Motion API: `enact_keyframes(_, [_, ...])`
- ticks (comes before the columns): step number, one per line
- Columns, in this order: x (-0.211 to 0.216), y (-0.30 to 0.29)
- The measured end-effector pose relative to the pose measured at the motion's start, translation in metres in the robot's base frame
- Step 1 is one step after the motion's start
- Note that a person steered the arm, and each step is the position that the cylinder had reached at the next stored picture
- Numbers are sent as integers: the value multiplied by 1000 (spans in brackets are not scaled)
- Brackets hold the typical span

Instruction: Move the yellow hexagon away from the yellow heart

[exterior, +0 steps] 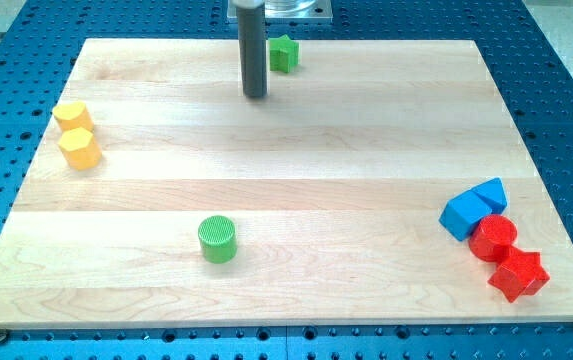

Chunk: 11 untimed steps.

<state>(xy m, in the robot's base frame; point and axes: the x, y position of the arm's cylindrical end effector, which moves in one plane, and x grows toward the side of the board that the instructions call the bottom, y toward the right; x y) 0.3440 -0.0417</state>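
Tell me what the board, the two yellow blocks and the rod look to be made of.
The pale wooden board looks like light wood: lengthwise planks with visible grain, matte.

The yellow hexagon block and the yellow heart block touching it show flat, even colour with no grain, so painted wood or plastic; I cannot tell which.

The dark rod ending in my tip looks smooth, dark grey, possibly metal or plastic.
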Motion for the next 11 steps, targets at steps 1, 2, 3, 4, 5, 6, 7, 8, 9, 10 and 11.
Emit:
enact_keyframes(1, [105,-63])
enact_keyframes(2, [119,-149])
enact_keyframes(3, [76,-185])
enact_keyframes(4, [105,-189])
enact_keyframes(5, [118,-231])
enact_keyframes(6, [61,-216])
enact_keyframes(7, [17,-185])
enact_keyframes(8, [23,-185])
enact_keyframes(9, [-16,-196])
enact_keyframes(10, [-46,-161])
enact_keyframes(11, [-54,-153])
